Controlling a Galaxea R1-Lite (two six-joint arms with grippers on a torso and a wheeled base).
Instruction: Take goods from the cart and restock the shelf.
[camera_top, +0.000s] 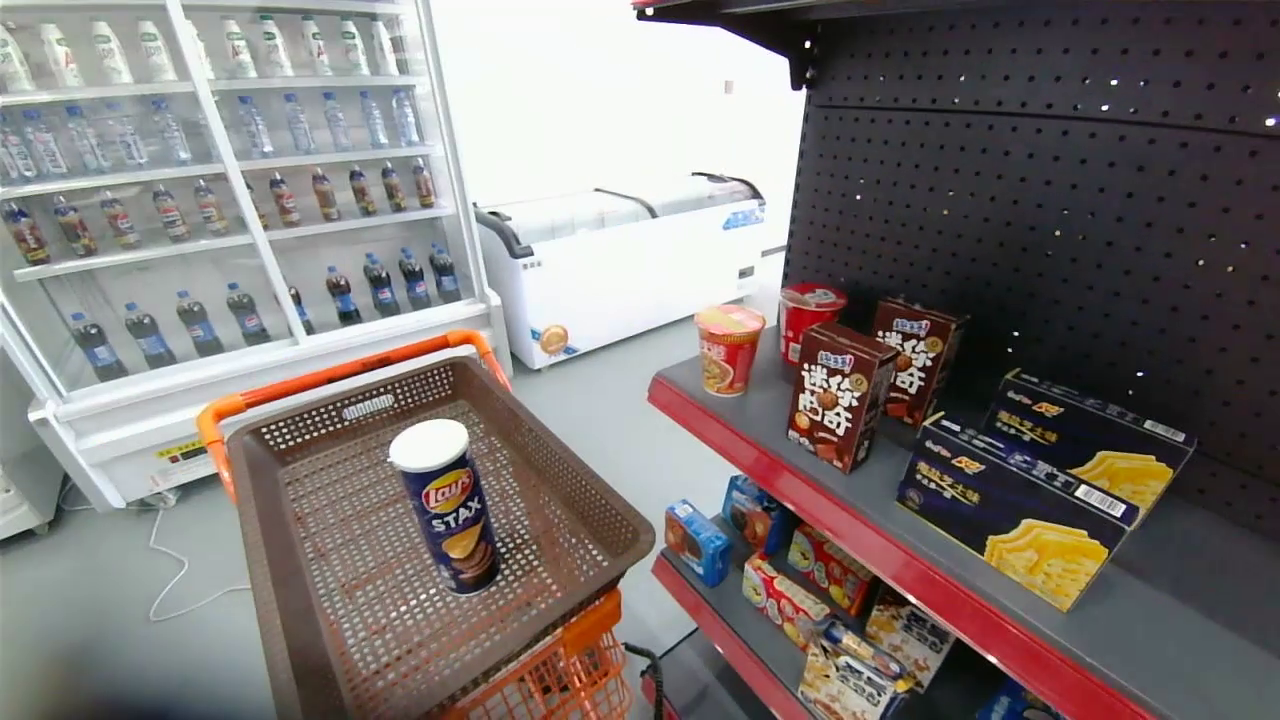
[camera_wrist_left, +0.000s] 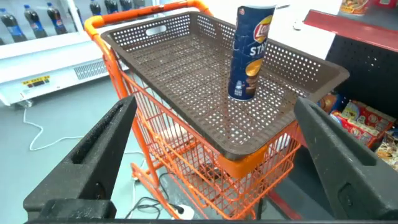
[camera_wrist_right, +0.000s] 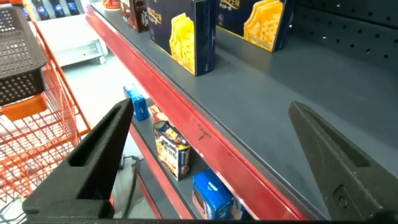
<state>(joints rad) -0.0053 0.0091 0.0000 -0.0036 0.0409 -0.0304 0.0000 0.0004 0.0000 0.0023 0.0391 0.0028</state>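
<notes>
A tall dark-blue cylindrical chip can with a white lid (camera_top: 445, 505) stood upright in the lower middle of the head view, near the centre of a brown perforated plastic basket (camera_top: 320, 600). The basket sat on top of an orange wire cart (camera_top: 570, 670). Along the right of that frame ran a grey shelf with a red front edge (camera_top: 1170, 620), backed by a black pegboard (camera_top: 1050, 200). It carried two red paper cups (camera_top: 729, 348), two upright brown cartons (camera_top: 838, 397) and two long dark-blue boxes with yellow pictures (camera_top: 1015, 515). A lower shelf held assorted small packets (camera_top: 800, 590).

The left claw (camera_wrist_left: 214, 107) faced the cart with its black fingers spread wide and nothing between them — the can stood beyond it, apart. The right claw (camera_wrist_right: 211, 109) was likewise wide and empty, over the front edge of the grey shelf.

In the upper left of the head view stood a glass-fronted cooler of bottles (camera_top: 200, 180), and beside it a white chest freezer (camera_top: 620, 260).
</notes>
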